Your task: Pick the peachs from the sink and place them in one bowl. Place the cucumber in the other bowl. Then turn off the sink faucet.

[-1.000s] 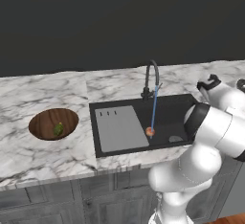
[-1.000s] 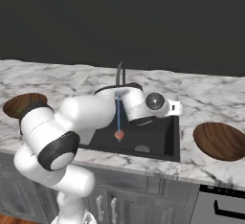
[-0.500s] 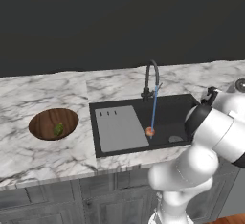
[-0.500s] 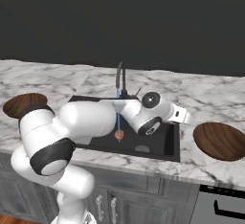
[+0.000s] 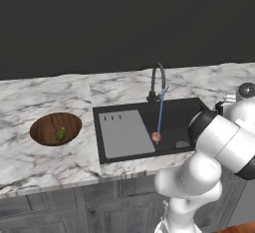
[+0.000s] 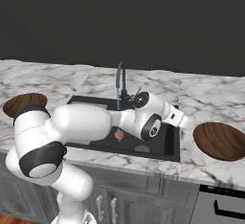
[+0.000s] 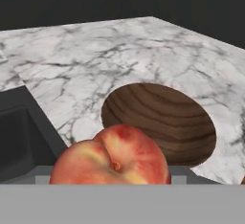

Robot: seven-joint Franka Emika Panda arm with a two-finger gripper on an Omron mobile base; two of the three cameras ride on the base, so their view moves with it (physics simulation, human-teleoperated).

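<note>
A rendered kitchen — a white-grey marble tabletop [image 5: 55, 162] runs wall to wall over grey cabinet doors [image 5: 74, 209], with a black sink [image 5: 182, 115] and ribbed drainboard [image 5: 124, 133] set into it, a dark gooseneck faucet [image 5: 158, 80] running water, and wooden bowls [image 6: 220, 140] beside it.

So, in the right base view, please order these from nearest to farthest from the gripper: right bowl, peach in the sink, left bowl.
From the gripper:
1. right bowl, just beside it on the right.
2. peach in the sink, down in the basin, to its left.
3. left bowl, at the far left.
</note>
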